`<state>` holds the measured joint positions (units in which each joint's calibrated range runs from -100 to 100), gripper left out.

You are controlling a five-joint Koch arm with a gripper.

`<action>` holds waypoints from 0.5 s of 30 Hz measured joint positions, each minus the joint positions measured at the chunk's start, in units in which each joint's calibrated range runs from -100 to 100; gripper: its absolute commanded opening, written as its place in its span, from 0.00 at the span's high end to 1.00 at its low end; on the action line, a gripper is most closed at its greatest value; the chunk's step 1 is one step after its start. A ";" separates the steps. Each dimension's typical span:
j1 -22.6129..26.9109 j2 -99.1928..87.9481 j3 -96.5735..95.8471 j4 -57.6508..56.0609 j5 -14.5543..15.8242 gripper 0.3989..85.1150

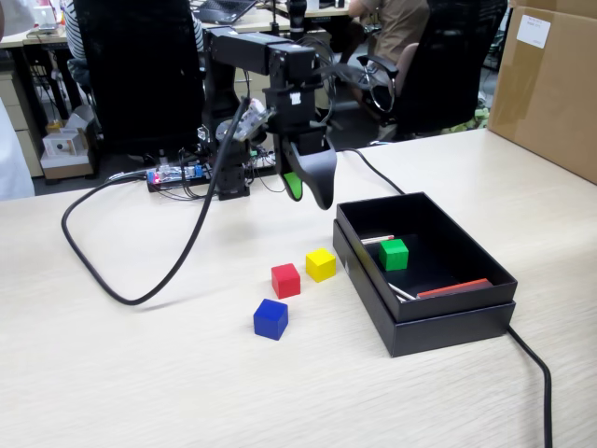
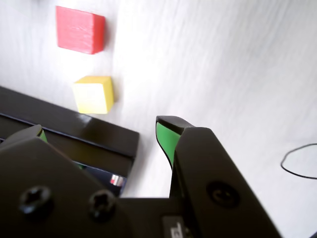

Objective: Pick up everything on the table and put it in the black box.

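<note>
We see the black box (image 1: 438,322) on the table (image 1: 140,373), right of centre in the fixed view, open at the top. Inside it: the green cube (image 1: 393,254) near the back-left wall, a red stick (image 1: 454,288) along the front-right wall, and a thin white stick (image 1: 402,292) near the front of the floor. Another thin stick (image 1: 378,239) lies by the back-left corner; we can't tell its colour for sure.

Three cubes are on the table outside the box. The yellow cube (image 1: 320,264) is just beside the box's left wall, apart from it. The red cube (image 1: 285,280) is just left of the yellow one, not touching. The blue cube (image 1: 270,319) is nearer the camera, apart from both.

The hand (image 1: 308,191) hangs above the table behind the cubes, left of the box's back corner, holding nothing. In the wrist view its jaws stand wide apart, green pads (image 2: 166,139) showing, with the box corner (image 2: 74,134) between them and the yellow cube (image 2: 93,94) and red cube (image 2: 79,29) beyond.

A black cable (image 1: 140,280) loops across the table on the left.
</note>
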<state>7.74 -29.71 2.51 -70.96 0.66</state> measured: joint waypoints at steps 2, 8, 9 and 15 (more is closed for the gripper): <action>-0.20 4.79 1.19 0.00 0.00 0.47; -0.20 22.91 10.95 1.08 0.44 0.47; -0.20 25.11 12.32 1.16 0.59 0.47; 0.10 33.66 14.33 1.16 1.51 0.51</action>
<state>7.84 3.95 16.84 -69.80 2.17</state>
